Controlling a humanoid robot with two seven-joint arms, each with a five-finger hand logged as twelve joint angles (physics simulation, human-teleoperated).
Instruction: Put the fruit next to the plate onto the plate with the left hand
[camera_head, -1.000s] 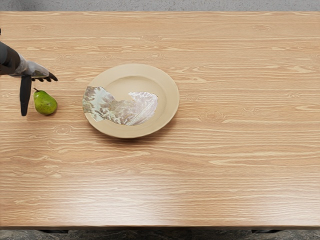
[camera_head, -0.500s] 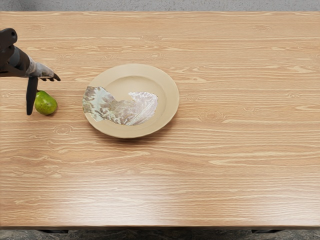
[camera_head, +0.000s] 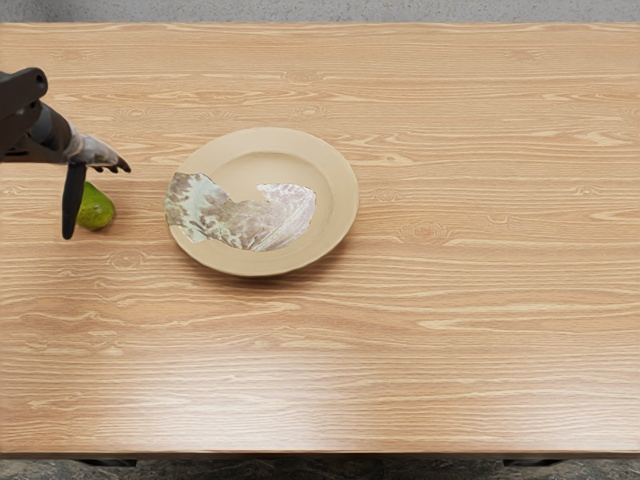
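A wide desk (camera_head: 480, 330) of light wood grain fills nearly the whole head view, with a grey strip of floor showing beyond its far edge. On its left half, somewhat toward the far side, sits a round tan plate (camera_head: 338, 180). A mottled grey and white patch (camera_head: 235, 215) covers the near-left part of the plate's well. The left arm (camera_head: 28, 122), dark and jointed, comes in from the left edge of the view and ends in the left robot hand (camera_head: 88, 150), which hangs above the desk to the left of the plate. The robot hand is spread and holds nothing: its dark fingertips (camera_head: 118, 165) point right toward the plate rim, while one long dark digit (camera_head: 72, 200) hangs straight down, apart from the others. The green pear (camera_head: 98, 209) lies on the desk just left of the plate, not on it, directly below the robot hand. The hanging digit hides the pear's left side. Whether that digit touches the fruit cannot be told.
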